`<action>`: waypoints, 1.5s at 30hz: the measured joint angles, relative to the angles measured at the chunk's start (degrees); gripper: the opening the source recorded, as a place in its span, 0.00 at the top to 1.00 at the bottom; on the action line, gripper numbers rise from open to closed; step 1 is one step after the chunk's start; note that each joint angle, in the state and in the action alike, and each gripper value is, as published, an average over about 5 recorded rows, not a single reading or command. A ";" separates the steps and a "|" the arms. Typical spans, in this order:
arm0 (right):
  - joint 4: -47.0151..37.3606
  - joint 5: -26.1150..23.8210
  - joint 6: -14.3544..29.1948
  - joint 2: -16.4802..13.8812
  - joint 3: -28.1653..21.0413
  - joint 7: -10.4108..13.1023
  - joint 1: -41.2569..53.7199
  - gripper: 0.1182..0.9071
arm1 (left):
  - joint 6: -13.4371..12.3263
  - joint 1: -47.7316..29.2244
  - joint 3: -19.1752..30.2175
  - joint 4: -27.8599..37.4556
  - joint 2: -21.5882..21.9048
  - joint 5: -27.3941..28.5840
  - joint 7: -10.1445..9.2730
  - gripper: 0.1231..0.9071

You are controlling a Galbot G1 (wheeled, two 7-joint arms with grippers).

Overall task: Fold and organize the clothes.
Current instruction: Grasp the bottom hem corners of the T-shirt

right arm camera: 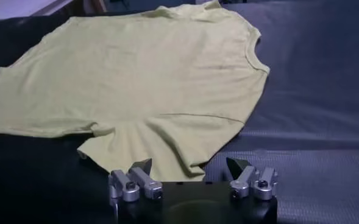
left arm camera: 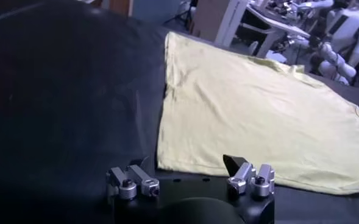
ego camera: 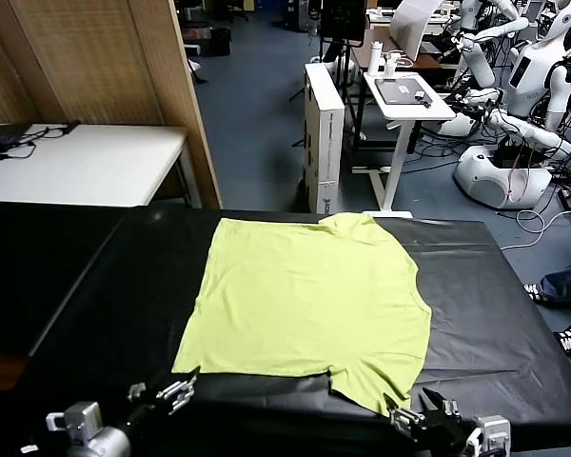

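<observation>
Left gripper [ego camera: 176, 389], jaws wide and empty, at the table's [ego camera: 495, 314] near edge, just short of the T-shirt's [ego camera: 309, 300] near-left hem corner; right gripper [ego camera: 423, 411], likewise open, just beside the near sleeve; shirt flat mid-table, long axis crosswise, neck rightward; each arm nearest its own corner; no containers on the black table.

We see a black surface [ego camera: 514, 314] below us. At ten o'clock stands a white table [ego camera: 86, 162], at twelve a tall white box [ego camera: 324, 133], at one a small white desk [ego camera: 404, 95], at two white robots [ego camera: 514, 86].
</observation>
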 joint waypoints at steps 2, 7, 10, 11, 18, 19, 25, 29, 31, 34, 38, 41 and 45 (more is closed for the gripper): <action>-0.03 -0.23 0.01 0.03 -0.07 -0.18 0.00 0.01 | -0.05 -0.15 0.19 0.13 -0.06 0.19 -0.03 0.00; -0.05 -0.90 0.05 0.06 -0.23 -0.78 -0.06 0.27 | -0.31 -0.86 0.72 0.94 -0.20 0.78 -0.22 0.00; 0.04 -0.93 0.08 0.05 -0.17 -0.89 -0.19 0.51 | -0.36 -0.96 0.72 1.49 -0.24 0.82 -0.29 0.00; 0.10 -0.93 0.08 0.03 -0.13 -0.92 -0.25 0.58 | -0.37 -0.93 0.72 1.65 -0.26 0.83 -0.30 0.00; 0.86 -0.82 0.07 -0.21 0.40 -0.80 -0.92 0.96 | -0.40 -0.57 0.70 2.02 -0.63 1.04 -0.39 0.16; 1.09 -0.69 -0.03 -0.23 0.51 -0.58 -1.12 0.97 | -0.40 -0.52 0.70 2.04 -0.66 1.05 -0.39 0.24; 3.43 1.19 -1.47 -0.39 1.52 0.66 -2.88 0.97 | -0.37 -0.14 0.70 2.09 -0.71 1.07 -0.43 0.75; 4.04 1.27 -1.60 -0.41 1.53 0.61 -3.07 0.97 | -0.42 0.20 0.60 2.05 -0.72 1.12 -0.45 0.96; 4.04 1.25 -1.64 -0.41 1.42 0.60 -3.03 0.97 | -0.51 0.47 0.49 1.88 -0.74 1.13 -0.58 0.97; 4.03 1.23 -1.65 -0.39 1.35 0.56 -3.14 0.97 | -0.65 1.22 0.05 1.17 -0.73 0.97 -1.09 0.97; 3.99 1.17 -1.64 -0.26 1.27 0.50 -3.29 0.97 | -0.78 1.99 -0.49 0.31 -0.59 1.00 -1.14 0.97; 3.96 1.12 -1.64 -0.17 1.15 0.48 -3.32 0.97 | -0.75 1.66 -0.60 0.28 -0.64 1.14 -1.53 0.96; 3.77 1.02 -1.64 -0.09 1.07 0.46 -3.30 0.97 | -0.65 0.78 -0.82 0.33 -0.67 0.76 -2.54 0.80</action>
